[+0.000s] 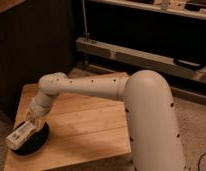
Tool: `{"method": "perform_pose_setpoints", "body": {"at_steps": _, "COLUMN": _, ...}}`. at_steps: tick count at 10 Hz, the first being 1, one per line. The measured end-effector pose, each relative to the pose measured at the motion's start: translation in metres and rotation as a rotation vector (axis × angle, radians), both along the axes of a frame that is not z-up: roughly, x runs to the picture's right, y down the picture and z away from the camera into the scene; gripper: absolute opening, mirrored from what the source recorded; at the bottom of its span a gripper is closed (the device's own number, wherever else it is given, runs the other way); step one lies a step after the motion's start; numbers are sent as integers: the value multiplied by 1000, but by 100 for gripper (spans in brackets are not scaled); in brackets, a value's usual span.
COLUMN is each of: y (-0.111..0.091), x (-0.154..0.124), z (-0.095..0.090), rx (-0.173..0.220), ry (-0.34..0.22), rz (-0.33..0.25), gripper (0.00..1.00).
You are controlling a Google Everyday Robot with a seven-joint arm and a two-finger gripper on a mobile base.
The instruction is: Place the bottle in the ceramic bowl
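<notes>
The white bottle [19,135] with a pale label lies tilted in my gripper [29,126], its far end pointing to the lower left. The gripper is shut on the bottle and holds it just over the left part of the glossy black ceramic bowl [38,142]. The bowl sits on the front left corner of the wooden table [91,127]. My white arm reaches in from the right and bends down to the bowl. I cannot tell whether the bottle touches the bowl.
The table's front edge and left edge run close to the bowl. A dark cabinet [31,40] stands behind the table at the left. A metal shelf rail [146,57] runs along the back right. Speckled floor [196,130] lies at the right.
</notes>
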State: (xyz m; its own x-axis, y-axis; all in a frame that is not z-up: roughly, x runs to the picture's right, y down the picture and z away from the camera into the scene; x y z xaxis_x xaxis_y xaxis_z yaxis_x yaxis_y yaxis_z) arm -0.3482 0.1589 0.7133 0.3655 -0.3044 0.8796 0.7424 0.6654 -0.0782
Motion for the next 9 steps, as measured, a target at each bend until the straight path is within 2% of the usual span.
{"method": "perform_pose_setpoints", "body": {"at_steps": 2, "y": 7, "x": 4, "z": 21, "rx": 46, "ry": 67, "rz": -13, "gripper": 28}}
{"method": "perform_pose_setpoints", "body": {"at_steps": 4, "y": 8, "x": 9, "z": 38, "rx": 55, "ry": 120, "rz": -12, "gripper": 48}}
{"method": "perform_pose_setpoints", "body": {"at_steps": 5, "y": 7, "x": 10, "z": 41, "rx": 34, "ry": 128, "rz": -7, "gripper": 58}}
{"method": "perform_pose_setpoints", "body": {"at_steps": 6, "y": 4, "x": 12, "z": 46, "rx": -4, "ry": 132, "rz": -1, "gripper": 71}}
{"method": "perform_pose_setpoints", "body": {"at_steps": 7, "y": 4, "x": 12, "z": 48, "rx": -31, "ry": 130, "rz": -3, "gripper": 78}}
{"method": "perform_pose_setpoints", "body": {"at_steps": 9, "y": 4, "x": 13, "z": 49, "rx": -44, "ry": 128, "rz": -4, "gripper": 80}}
